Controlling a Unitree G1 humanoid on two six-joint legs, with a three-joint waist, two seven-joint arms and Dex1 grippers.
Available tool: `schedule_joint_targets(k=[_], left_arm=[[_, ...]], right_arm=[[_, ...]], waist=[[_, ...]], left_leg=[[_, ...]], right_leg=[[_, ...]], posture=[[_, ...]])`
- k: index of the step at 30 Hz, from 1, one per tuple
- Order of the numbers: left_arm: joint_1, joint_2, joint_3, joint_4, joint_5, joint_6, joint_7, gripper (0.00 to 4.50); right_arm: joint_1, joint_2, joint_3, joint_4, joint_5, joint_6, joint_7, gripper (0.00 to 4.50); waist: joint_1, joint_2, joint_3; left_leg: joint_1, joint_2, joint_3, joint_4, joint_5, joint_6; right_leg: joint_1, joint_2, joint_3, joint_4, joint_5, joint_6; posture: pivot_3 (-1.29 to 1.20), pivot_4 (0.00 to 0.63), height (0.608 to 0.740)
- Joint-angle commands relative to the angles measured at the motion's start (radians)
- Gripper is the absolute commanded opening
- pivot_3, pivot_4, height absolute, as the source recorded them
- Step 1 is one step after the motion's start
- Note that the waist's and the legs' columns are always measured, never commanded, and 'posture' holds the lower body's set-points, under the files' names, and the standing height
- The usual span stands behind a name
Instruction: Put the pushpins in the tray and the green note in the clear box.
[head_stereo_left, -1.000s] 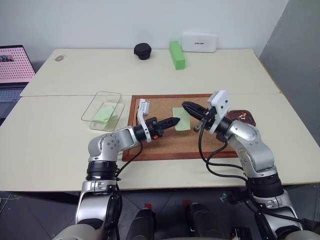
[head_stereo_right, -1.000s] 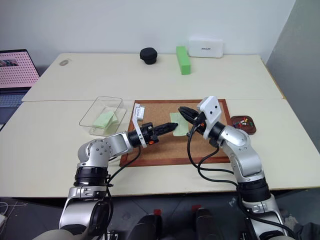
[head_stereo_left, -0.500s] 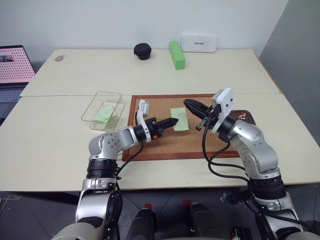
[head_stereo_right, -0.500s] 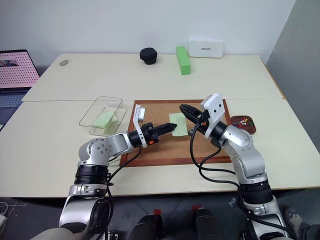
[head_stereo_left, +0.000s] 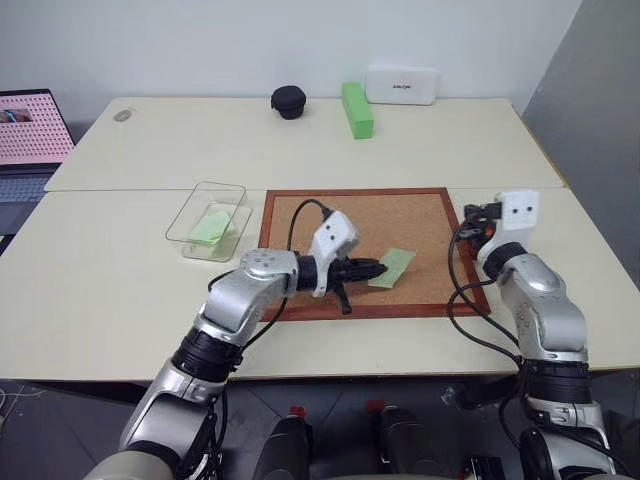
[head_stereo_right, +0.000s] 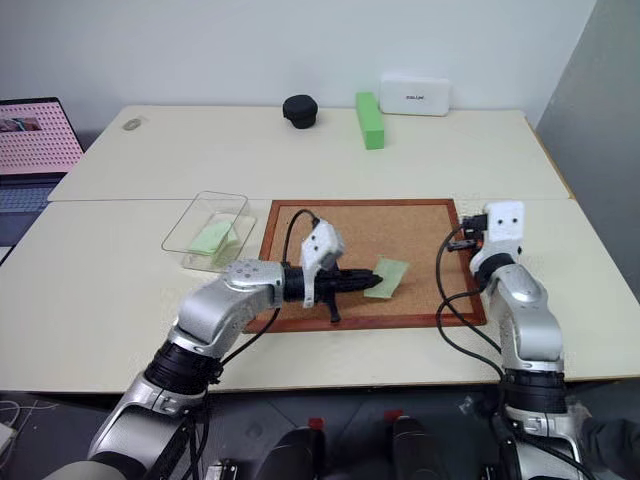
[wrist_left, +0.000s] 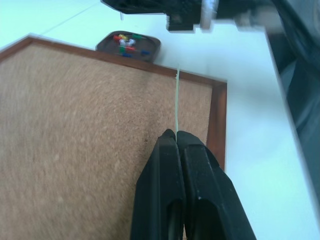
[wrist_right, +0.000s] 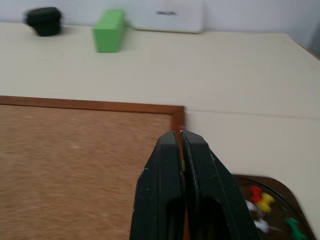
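Nearest, the left hand (head_stereo_left: 378, 267) is pressed together on the edge of the green note (head_stereo_left: 392, 267), holding it over the corkboard (head_stereo_left: 400, 215). That note has yet to go to the clear box (head_stereo_left: 207, 220), which lies just beside the board's left edge and already holds a green sheet. The right hand (wrist_right: 180, 145) is pinched together above the tray (wrist_left: 131, 44), apparently holding a yellow pushpin. The pushpins (wrist_left: 129, 42) lie in the tray beyond the board's right edge, so that part looks nearly finished.

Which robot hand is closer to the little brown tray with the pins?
Right. The right gripper hovers just beside the tray; the left gripper is across the corkboard, pinching the green note.
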Motion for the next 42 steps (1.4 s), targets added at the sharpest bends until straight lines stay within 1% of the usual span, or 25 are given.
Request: schedule_joint_targets(k=[1, 7, 9, 11, 12, 13, 14, 16, 18, 20, 21, 25, 26, 27, 28, 33, 36, 40, 42], left_arm=[[-0.040, -0.027, -0.017, 0.045, 0.077, -0.131, 0.004, 0.01], [-0.051, -0.076, 0.011, 0.116, 0.109, -0.201, 0.016, 0.01], [-0.046, -0.076, 0.011, 0.117, 0.117, -0.208, 0.011, 0.00], [-0.039, -0.074, 0.012, 0.109, 0.119, -0.205, 0.006, 0.00], [-0.036, -0.074, 0.014, 0.108, 0.120, -0.204, 0.004, 0.00], [-0.032, -0.075, 0.015, 0.105, 0.121, -0.200, 0.004, 0.00], [-0.029, -0.075, 0.016, 0.103, 0.122, -0.198, 0.003, 0.00], [-0.025, -0.075, 0.017, 0.098, 0.122, -0.194, 0.002, 0.00], [-0.021, -0.074, 0.016, 0.094, 0.121, -0.188, -0.002, 0.00], [-0.020, -0.073, 0.015, 0.093, 0.123, -0.185, -0.004, 0.00], [-0.020, -0.073, 0.015, 0.093, 0.124, -0.184, -0.005, 0.00], [-0.022, -0.071, 0.015, 0.099, 0.125, -0.185, -0.009, 0.00], [-0.023, -0.072, 0.016, 0.101, 0.123, -0.185, -0.011, 0.00], [-0.024, -0.073, 0.018, 0.102, 0.121, -0.182, -0.012, 0.00], [-0.025, -0.074, 0.022, 0.103, 0.117, -0.179, -0.011, 0.00], [-0.034, -0.082, 0.053, 0.128, 0.111, -0.151, 0.014, 0.00], [-0.046, -0.095, 0.094, 0.163, 0.116, -0.126, 0.065, 0.00], [-0.074, -0.118, 0.183, 0.218, 0.138, -0.093, 0.212, 0.00], [-0.089, -0.124, 0.230, 0.250, 0.171, -0.090, 0.325, 0.00]], right_arm=[[-0.005, -0.017, -0.050, 0.004, 0.011, 0.037, -0.028, 0.00], [-0.043, -0.043, -0.098, 0.066, 0.038, 0.070, -0.022, 0.00], [-0.052, -0.055, -0.100, 0.084, 0.047, 0.072, -0.004, 0.49], [-0.062, -0.066, -0.110, 0.104, 0.058, 0.074, 0.004, 0.83], [-0.066, -0.070, -0.111, 0.113, 0.060, 0.072, 0.008, 1.16], [-0.072, -0.075, -0.111, 0.121, 0.062, 0.070, 0.011, 1.24], [-0.076, -0.077, -0.110, 0.127, 0.062, 0.068, 0.014, 1.54], [-0.082, -0.080, -0.110, 0.135, 0.068, 0.068, 0.017, 1.98], [-0.087, -0.081, -0.107, 0.144, 0.072, 0.066, 0.021, 2.31], [-0.089, -0.083, -0.105, 0.148, 0.074, 0.064, 0.023, 2.81], [-0.088, -0.084, -0.103, 0.148, 0.075, 0.064, 0.024, 2.95], [-0.085, -0.085, -0.103, 0.144, 0.076, 0.065, 0.024, 3.76], [-0.082, -0.088, -0.098, 0.141, 0.072, 0.062, 0.028, 4.01], [-0.075, -0.095, -0.084, 0.131, 0.065, 0.051, 0.043, 4.14], [-0.063, -0.104, -0.065, 0.115, 0.058, 0.039, 0.066, 4.40], [0.055, -0.171, 0.067, -0.049, 0.086, -0.026, 0.298, 4.40], [0.113, -0.183, 0.087, -0.172, 0.164, -0.034, 0.410, 4.40], [0.144, -0.177, 0.112, -0.278, 0.167, -0.057, 0.432, 4.40], [0.145, -0.138, 0.121, -0.344, 0.216, -0.025, 0.423, 4.40]], waist=[[-0.001, 0.000, 0.000], [-0.002, 0.000, 0.000], [-0.002, 0.000, 0.000], [-0.003, 0.000, 0.000], [-0.003, 0.000, 0.000], [-0.003, 0.000, 0.000], [-0.003, 0.000, 0.000], [-0.003, 0.000, 0.000], [-0.003, 0.000, 0.000], [-0.003, 0.000, 0.000], [-0.003, 0.000, 0.000], [-0.003, 0.000, 0.000], [-0.003, 0.000, 0.000], [-0.003, 0.000, 0.000], [-0.003, 0.000, 0.000], [-0.002, 0.000, 0.000], [-0.004, 0.000, 0.000], [-0.006, 0.000, 0.000], [-0.006, 0.000, 0.000]], left_leg=[[0.000, 0.000, 0.000, 0.000, 0.000, 0.000], [-0.001, 0.000, 0.000, 0.000, 0.000, 0.000], [-0.001, 0.000, 0.000, 0.000, 0.000, 0.000], [-0.001, 0.000, 0.000, 0.000, 0.000, 0.000], [0.000, 0.000, 0.000, 0.000, 0.000, 0.000], [0.000, 0.000, 0.000, 0.000, 0.000, 0.000], [0.000, 0.000, 0.000, 0.000, 0.000, 0.000], [-0.001, 0.000, 0.000, 0.000, 0.000, 0.000], [-0.001, 0.000, 0.000, 0.000, 0.000, 0.000], [-0.001, 0.000, 0.000, 0.000, 0.000, 0.000], [-0.001, 0.000, 0.000, 0.000, 0.000, 0.000], [-0.001, 0.000, 0.000, 0.000, 0.000, 0.000], [-0.001, 0.000, 0.000, 0.000, 0.000, 0.000], [-0.001, 0.000, 0.000, 0.000, 0.000, 0.000], [-0.001, 0.000, 0.000, 0.000, 0.000, 0.000], [-0.001, 0.000, 0.000, 0.000, 0.000, 0.000], [-0.001, 0.000, 0.000, 0.001, 0.000, 0.000], [0.000, 0.000, 0.000, 0.001, 0.000, 0.000], [0.000, 0.001, -0.001, 0.001, 0.000, 0.000]], right_leg=[[0.000, 0.000, 0.000, 0.000, 0.000, 0.000], [0.000, 0.000, 0.000, 0.000, 0.000, 0.000], [0.000, 0.000, 0.000, 0.000, 0.000, 0.000], [0.000, 0.001, 0.000, 0.000, 0.000, 0.000], [0.000, 0.001, 0.000, 0.000, 0.000, 0.001], [0.000, 0.001, 0.000, 0.000, 0.000, 0.001], [0.000, 0.001, 0.000, 0.000, 0.000, 0.001], [0.000, 0.001, 0.000, 0.000, 0.000, 0.001], [0.000, 0.001, 0.000, 0.000, 0.000, 0.001], [0.000, 0.001, 0.000, 0.000, 0.000, 0.001], [0.000, 0.001, 0.000, 0.000, 0.000, 0.001], [0.000, 0.001, 0.000, 0.000, 0.000, 0.001], [0.000, 0.001, 0.000, 0.001, 0.000, 0.001], [0.000, 0.001, 0.000, 0.001, 0.000, 0.001], [0.000, 0.001, 0.000, 0.001, 0.000, 0.001], [0.000, 0.001, -0.001, 0.000, 0.000, 0.001], [0.000, 0.001, 0.000, 0.000, 0.000, 0.001], [0.000, 0.001, -0.001, 0.001, 0.000, 0.001], [0.000, 0.001, -0.001, 0.000, 0.001, 0.002]], posture=[[0.00, 0.150, 0.740], [0.00, 0.150, 0.740], [0.00, 0.150, 0.740], [0.00, 0.150, 0.740], [0.00, 0.150, 0.740], [0.00, 0.150, 0.740], [0.00, 0.150, 0.740], [0.00, 0.150, 0.740], [0.00, 0.150, 0.740], [0.00, 0.150, 0.740], [0.00, 0.150, 0.740], [0.00, 0.150, 0.740], [0.00, 0.150, 0.740], [0.00, 0.150, 0.740], [0.00, 0.150, 0.740], [0.00, 0.150, 0.740], [0.00, 0.150, 0.740], [0.00, 0.150, 0.740], [0.00, 0.150, 0.740]])
